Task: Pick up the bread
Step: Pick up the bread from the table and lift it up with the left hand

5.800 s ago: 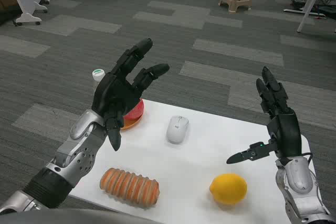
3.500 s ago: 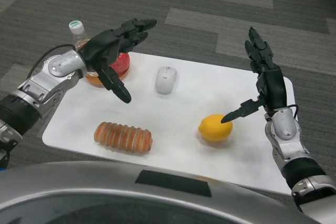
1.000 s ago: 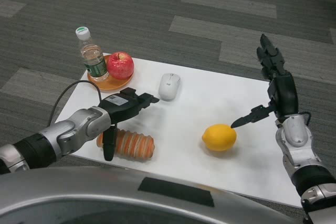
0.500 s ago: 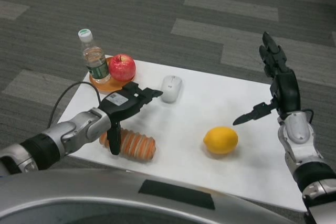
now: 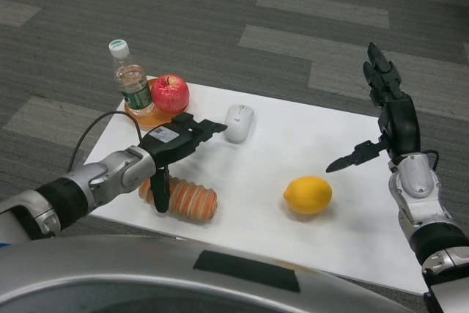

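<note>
Risk first: left hand [image 5: 174, 142], black w/ silver forearm, hangs over the near-left part of the white rectangular table [image 5: 256, 144]. Fingers are spread and point fwd toward the table's middle; thumb [image 5: 159, 188] points down in front of the ridged orange-brown bread loaf [image 5: 179, 197]. Nothing is held; contact btwn thumb and loaf cannot be told from this view.

Likely faults:
- Fingers reach past the loaf, not around it. If they close as they stand, they may meet only air or clip the top ridges.
- Loaf is rounded and lies near the table's front edge. A push from the thumb could roll or slide it toward that edge.
- Loaf looks soft; a hard squeeze could crush it.

Position: loaf lies lengthwise under and slightly right of the left hand, wrist above its left end.

Farther out: white computer mouse [image 5: 238, 122] just beyond the fingertips; red apple [image 5: 170, 93] on orange plate [image 5: 146, 116] and clear plastic bottle [image 5: 130, 78] at the far-left corner; yellow lemon [image 5: 308, 195] to the right. Right hand [image 5: 388, 119] is raised at the right edge, fingers apart, holding nothing.
</note>
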You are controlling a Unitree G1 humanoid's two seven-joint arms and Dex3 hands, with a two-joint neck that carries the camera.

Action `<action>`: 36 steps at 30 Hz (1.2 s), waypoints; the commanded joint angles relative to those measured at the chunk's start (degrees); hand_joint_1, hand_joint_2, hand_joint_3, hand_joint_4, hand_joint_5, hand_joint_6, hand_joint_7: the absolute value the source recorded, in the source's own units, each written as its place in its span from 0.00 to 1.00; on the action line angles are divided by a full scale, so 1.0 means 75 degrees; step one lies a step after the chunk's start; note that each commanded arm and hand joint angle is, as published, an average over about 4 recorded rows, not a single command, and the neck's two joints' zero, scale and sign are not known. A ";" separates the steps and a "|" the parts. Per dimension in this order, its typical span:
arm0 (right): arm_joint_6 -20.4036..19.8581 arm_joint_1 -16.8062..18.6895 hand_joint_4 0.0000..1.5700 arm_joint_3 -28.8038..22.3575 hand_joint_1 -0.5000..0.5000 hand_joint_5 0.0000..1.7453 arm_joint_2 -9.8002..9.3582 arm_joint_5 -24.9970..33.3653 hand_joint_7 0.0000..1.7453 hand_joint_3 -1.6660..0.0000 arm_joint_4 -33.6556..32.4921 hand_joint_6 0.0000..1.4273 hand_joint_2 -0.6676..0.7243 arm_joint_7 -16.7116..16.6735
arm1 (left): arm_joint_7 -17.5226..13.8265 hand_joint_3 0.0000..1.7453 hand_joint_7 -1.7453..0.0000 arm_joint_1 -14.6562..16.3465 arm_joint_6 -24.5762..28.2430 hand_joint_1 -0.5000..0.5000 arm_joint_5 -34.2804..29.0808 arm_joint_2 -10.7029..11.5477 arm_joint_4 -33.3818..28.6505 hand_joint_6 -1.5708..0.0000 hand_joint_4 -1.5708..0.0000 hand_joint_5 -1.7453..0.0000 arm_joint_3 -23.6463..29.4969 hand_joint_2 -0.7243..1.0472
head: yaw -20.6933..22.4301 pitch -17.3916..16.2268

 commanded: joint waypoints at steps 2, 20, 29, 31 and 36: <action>0.0003 -0.0128 0.00 -0.0046 0.29 0.00 0.0045 0.0014 0.00 1.00 0.0038 0.00 0.64 -0.0033 | -0.0142 0.05 0.72 -0.0130 -0.0145 1.00 -0.0235 -0.0119 0.0330 1.00 1.00 0.47 -0.0068 0.69 | 0.0013 -0.0013; -0.0009 0.0089 0.00 -0.0081 0.29 0.00 0.0042 0.0014 0.00 1.00 -0.0205 0.00 0.64 -0.0033 | -0.0640 0.05 0.11 0.0067 -0.0488 0.97 -0.0021 -0.0854 0.0787 0.95 1.00 0.35 0.0791 1.00 | 0.0015 0.0078; -0.0009 0.0154 0.00 -0.0057 0.29 0.00 -0.0014 0.0014 0.00 1.00 -0.0305 0.00 0.64 -0.0033 | -0.0769 0.05 0.04 0.0108 -0.0567 0.93 0.0632 -0.1053 0.0778 0.81 0.88 0.00 0.1350 1.00 | 0.0035 0.0132; -0.0009 0.0162 0.00 -0.0054 0.29 0.00 -0.0025 0.0014 0.00 1.00 -0.0316 0.00 0.64 -0.0033 | -0.0775 0.05 0.04 0.0102 -0.0567 0.93 0.0732 -0.1100 0.0790 0.80 0.77 0.00 0.1485 1.00 | 0.0049 0.0137; -0.0009 0.0174 0.00 -0.0046 0.29 0.00 -0.0058 0.0017 0.00 1.00 -0.0346 0.00 0.64 -0.0033 | -0.0763 0.05 0.04 0.0049 -0.0567 0.91 0.1013 -0.1211 0.0846 0.80 0.51 0.00 0.1898 1.00 | 0.0050 0.0136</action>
